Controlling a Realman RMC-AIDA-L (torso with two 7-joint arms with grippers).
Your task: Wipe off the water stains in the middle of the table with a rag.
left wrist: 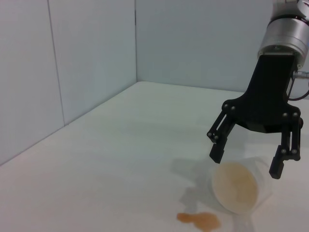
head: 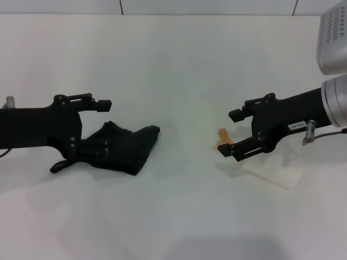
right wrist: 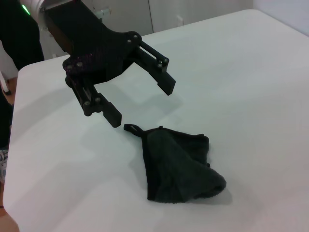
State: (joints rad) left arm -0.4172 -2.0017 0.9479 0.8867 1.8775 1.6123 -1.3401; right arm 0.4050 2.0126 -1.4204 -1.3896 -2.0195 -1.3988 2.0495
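1. Rag (head: 126, 149) lies crumpled on the white worktop (head: 162, 65), left of centre, flat & free – nothing grips it.
2. Left gripper (head: 87, 131) hovers over the rag's left end w/ fingers spread wide. In the right wrist view it hangs clear above the cloth, not touching; the rag's thin loop sits just under the finger tips.
3. Stain (head: 221, 137): small orange-tan blotch near mid-worktop, well apart from the rag, to its right. Untouched so far.
4. Right gripper (head: 233, 134) sits just beside the stain, fingers wide, holding nothing. Left wrist view shows it poised above a cup (left wrist: 237, 187) tipped on its side, mouth facing the camera, w/ the blotch just in front of the mouth. Fingers straddle the cup from above w/o contact, as far as I can tell.
5. Step in hand, my read: pickup of the rag – left arm is lined up but hasn't closed.
6. Next move calls for: lower the left fingers onto the bunched middle of the cloth, close firmly, lift enough to clear, carry right to the blotch, press & sweep.
7. Watch-outs: soft cloth may slip if only an edge is pinched; the cup & right gripper crowd the stain, so the sweep needs room or the cup gets knocked.
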